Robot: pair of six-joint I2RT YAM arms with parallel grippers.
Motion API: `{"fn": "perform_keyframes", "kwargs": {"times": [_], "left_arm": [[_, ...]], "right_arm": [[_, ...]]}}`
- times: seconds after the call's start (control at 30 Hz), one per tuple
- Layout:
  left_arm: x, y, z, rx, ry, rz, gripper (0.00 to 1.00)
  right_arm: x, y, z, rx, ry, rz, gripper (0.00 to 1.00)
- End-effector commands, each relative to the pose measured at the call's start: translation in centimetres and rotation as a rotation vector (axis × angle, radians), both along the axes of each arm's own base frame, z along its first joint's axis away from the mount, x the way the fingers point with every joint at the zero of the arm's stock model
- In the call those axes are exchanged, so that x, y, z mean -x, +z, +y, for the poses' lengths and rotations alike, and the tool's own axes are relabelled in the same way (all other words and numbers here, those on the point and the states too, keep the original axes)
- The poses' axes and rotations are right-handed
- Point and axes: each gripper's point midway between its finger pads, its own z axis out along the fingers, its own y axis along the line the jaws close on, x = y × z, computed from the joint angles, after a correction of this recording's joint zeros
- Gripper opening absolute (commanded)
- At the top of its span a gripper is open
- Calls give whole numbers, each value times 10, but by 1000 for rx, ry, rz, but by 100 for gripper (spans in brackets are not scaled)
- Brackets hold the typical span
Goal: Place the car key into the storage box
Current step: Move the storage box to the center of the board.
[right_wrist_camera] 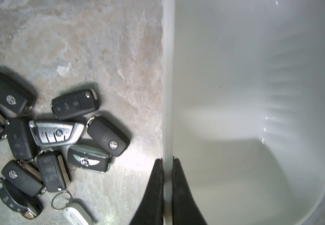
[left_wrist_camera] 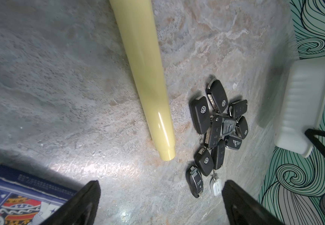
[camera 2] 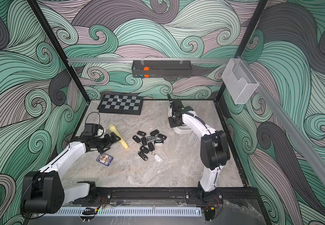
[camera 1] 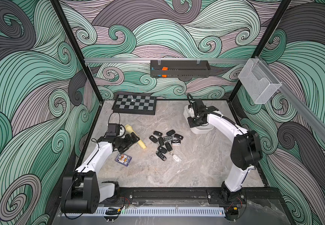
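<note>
our right gripper (right_wrist_camera: 167, 162) jaws clamped on storage box (right_wrist_camera: 226, 87) wall, box lifted off the table, left gripper (left_wrist_camera: 160, 183) jaws apart, car keys (camera 1: 165, 143) piled nearby

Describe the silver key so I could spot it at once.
On the marble table, a heap of car keys lies between the yellow flashlight and the white storage box. Near its middle lies the silver key, the only bright silver body among black neighbours.
</note>
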Motion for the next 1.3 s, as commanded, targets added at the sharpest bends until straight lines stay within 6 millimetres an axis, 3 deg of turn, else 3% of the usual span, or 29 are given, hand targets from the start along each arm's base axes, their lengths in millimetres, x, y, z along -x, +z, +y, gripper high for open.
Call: {"fn": "perform_keyframes", "kwargs": {"times": [0.0, 0.2, 0.4, 0.7, 0.83, 1.0, 1.27], "left_arm": [[11, -5, -11, 7, -43, 36, 98], [33, -4, -25, 9, -108, 71, 98], [54, -7, -30, 11, -141, 100, 98], [64, -18, -32, -18, -127, 117, 98], [67, -19, -33, -17, -116, 113, 98], [71, -16, -33, -7, -85, 103, 98], [75, -8, -35, 3, -84, 104, 98]], "right_arm": [[31, 0, -10, -23, -85, 21, 0], [88, -7, -12, -67, -137, 47, 0], [127, -26, -16, -79, -176, 69, 0], [149, -52, 7, -119, -172, 128, 3], [147, -54, 16, -121, -151, 137, 11], [151, -42, 30, -184, -108, 137, 38], [174, -15, 39, -267, -37, 89, 54]]}}
